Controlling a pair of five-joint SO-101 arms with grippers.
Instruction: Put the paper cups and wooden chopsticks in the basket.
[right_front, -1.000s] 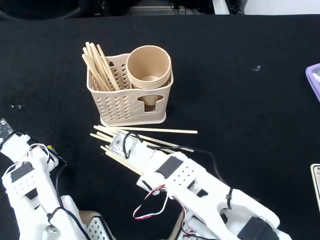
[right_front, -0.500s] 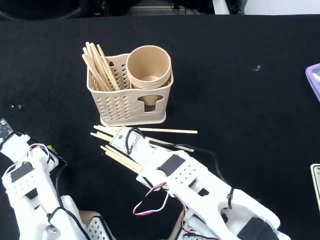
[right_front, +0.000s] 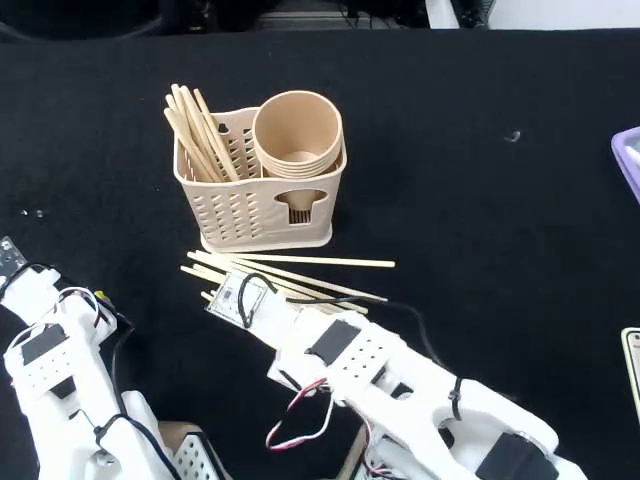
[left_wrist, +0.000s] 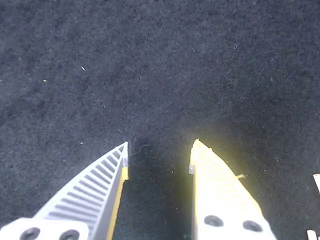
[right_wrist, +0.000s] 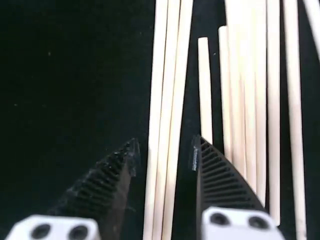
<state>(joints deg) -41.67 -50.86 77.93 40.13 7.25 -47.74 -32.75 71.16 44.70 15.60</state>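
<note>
Near edge, left: the left arm (right_front: 55, 365) is sitting low at the near-left corner. The left gripper (left_wrist: 159, 145) is hanging over bare black table (left_wrist: 165, 60), its fingers spread with nothing between them.

Near edge, centre: the right arm (right_front: 370, 370) is stretching from the near right toward the far left, its wrist end lying over the near end of the loose chopsticks (right_front: 300, 272). In the wrist view the right gripper (right_wrist: 164, 145) is standing spread, its two fingers straddling a couple of sticks from the loose chopsticks (right_wrist: 172, 100). Whether the tips are touching the wood is unclear. The other sticks are lying side by side just beyond one finger.

Middle: the loose sticks are fanning out flat on the table (right_front: 480, 200), just in front of the basket (right_front: 250, 205).

Farther: the basket is standing upright. A bundle of standing chopsticks (right_front: 195, 125) is leaning in its left compartment, and stacked paper cups (right_front: 298, 130) are sitting in its right compartment.

Far right edge: a purple thing (right_front: 628, 160) is poking in, well apart from the basket.
</note>
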